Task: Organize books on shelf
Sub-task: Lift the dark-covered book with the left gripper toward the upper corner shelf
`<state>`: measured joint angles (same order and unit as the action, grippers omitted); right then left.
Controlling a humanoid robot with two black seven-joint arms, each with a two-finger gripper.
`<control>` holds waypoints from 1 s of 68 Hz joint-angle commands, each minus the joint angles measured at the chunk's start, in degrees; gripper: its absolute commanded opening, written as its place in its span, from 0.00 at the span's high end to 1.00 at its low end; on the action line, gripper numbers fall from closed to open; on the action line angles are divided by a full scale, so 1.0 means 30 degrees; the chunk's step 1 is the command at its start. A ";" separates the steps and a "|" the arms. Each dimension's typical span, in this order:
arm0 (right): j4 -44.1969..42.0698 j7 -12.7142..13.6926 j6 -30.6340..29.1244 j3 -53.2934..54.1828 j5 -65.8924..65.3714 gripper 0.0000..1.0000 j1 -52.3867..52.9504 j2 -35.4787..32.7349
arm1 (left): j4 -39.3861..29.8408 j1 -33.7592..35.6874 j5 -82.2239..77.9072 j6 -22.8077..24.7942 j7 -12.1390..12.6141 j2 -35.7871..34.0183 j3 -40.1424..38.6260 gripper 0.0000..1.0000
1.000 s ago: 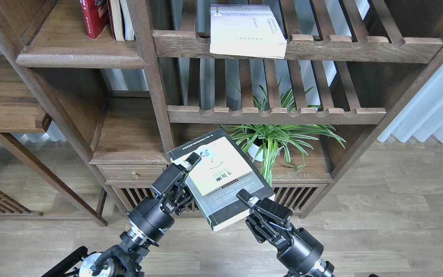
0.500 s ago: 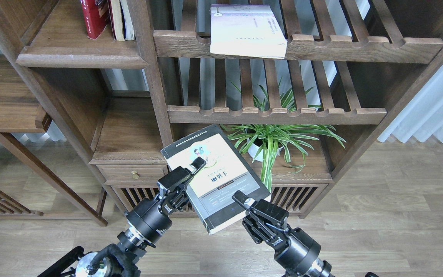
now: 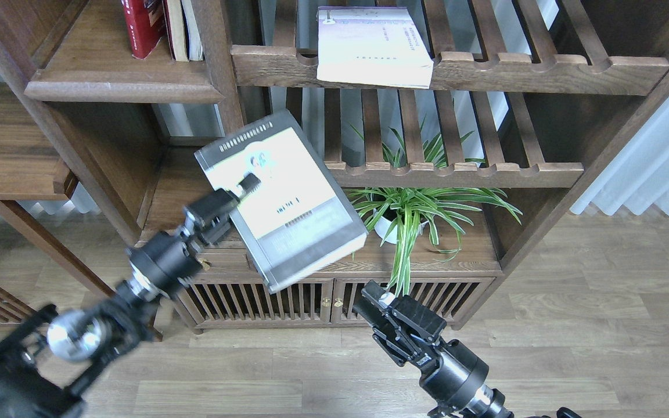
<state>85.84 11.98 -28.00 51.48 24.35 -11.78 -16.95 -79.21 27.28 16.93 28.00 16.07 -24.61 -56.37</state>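
My left gripper [image 3: 240,190] is shut on the left edge of the thick yellow-green book with black edges [image 3: 291,203]. It holds the book tilted in the air in front of the shelf unit's upright post. My right gripper [image 3: 378,297] is lower, empty and apart from the book, its fingers slightly parted. The red book [image 3: 141,26] stands on the solid dark shelf [image 3: 119,87] at the top left, next to other upright books [image 3: 186,29]. The pale white-lavender book [image 3: 372,46] lies flat on the upper slatted rack [image 3: 514,72].
A potted spider plant [image 3: 413,209] stands on the low cabinet [image 3: 456,264] right of the held book. A second slatted rack [image 3: 456,173] runs above the plant. A side table [image 3: 3,145] is at the left. Wooden floor lies below.
My left gripper has lifted the yellow-green book up and to the left. My right gripper has let go of the book's lower edge and stays low.
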 commanded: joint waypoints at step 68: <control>-0.0723 -0.0037 -0.0001 0.0097 0.0028 0.36 0.0412 0.1080 | 0.1910 1.3730 -0.8923 0.0001 0.2641 -1.4210 -0.0722 0.98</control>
<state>83.67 11.87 -28.00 51.86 24.34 -10.55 -13.73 -75.37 68.56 -6.82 28.00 24.61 -69.37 -55.84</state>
